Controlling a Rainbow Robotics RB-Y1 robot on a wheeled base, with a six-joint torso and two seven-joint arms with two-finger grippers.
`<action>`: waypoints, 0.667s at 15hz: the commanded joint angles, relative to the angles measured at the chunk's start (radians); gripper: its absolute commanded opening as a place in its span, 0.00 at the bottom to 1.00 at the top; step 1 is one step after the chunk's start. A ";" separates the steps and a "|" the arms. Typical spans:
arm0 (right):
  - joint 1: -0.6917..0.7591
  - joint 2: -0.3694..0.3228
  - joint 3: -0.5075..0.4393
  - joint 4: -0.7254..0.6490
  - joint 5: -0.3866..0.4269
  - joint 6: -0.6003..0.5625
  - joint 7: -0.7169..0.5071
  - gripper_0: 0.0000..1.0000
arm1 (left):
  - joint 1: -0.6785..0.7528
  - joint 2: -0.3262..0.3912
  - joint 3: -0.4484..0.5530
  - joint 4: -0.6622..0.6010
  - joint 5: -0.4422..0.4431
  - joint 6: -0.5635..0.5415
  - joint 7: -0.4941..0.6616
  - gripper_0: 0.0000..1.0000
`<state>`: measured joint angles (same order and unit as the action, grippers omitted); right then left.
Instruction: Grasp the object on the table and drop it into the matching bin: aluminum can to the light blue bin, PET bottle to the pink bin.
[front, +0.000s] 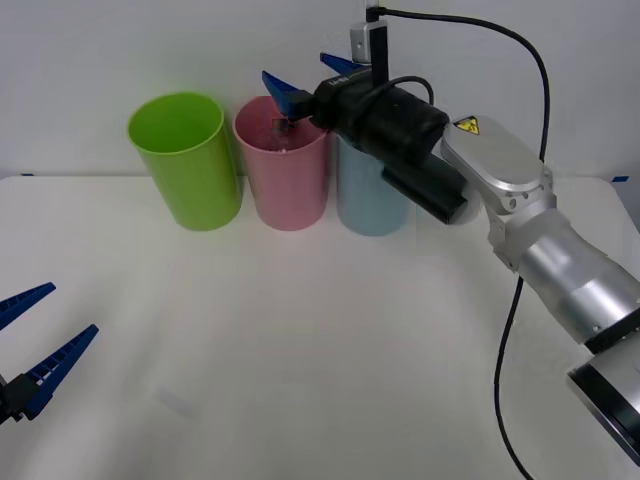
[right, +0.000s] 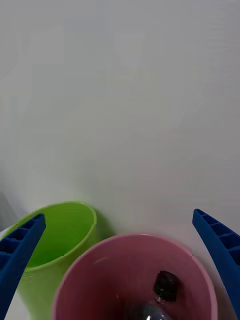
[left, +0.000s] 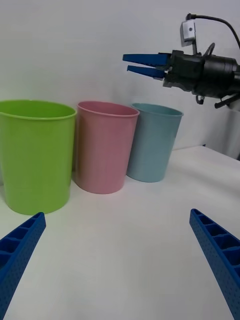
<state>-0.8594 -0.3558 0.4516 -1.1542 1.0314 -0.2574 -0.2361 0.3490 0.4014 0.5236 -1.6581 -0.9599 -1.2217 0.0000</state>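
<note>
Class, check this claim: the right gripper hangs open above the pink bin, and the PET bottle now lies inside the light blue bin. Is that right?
Not quite. The right gripper does hang open above the pink bin, but the PET bottle lies inside the pink bin, not the light blue bin. The right wrist view shows its black cap within the pink walls.

Yellow warning sign (front: 466, 126) on right arm (front: 520, 215)

Your right tool (front: 312, 82) hangs above pink bin (front: 287, 180), fingers spread; PET bottle (right: 162, 290) lies inside bin below it. Lime green tub (front: 188, 165) sits left of tool, light blue bin (front: 365, 200) right. Your left tool (front: 35, 345) hovers over counter (front: 320, 340), well nearer you.
</note>
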 joint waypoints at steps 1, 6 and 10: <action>0.091 -0.078 0.026 -0.144 -0.027 -0.002 -0.005 1.00 | 0.000 0.000 0.000 0.000 0.000 0.000 0.000 1.00; 0.292 -0.247 0.038 -0.401 -0.083 -0.002 0.001 1.00 | 0.000 0.000 0.000 0.000 0.000 0.000 0.000 1.00; 0.468 -0.359 0.012 -0.578 -0.122 -0.002 0.024 1.00 | 0.000 0.000 0.000 0.000 0.000 0.000 0.000 1.00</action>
<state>-0.4341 -0.6924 0.4749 -1.6926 0.9151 -0.2593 -0.2193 0.3490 0.4014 0.5236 -1.6581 -0.9599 -1.2217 0.0000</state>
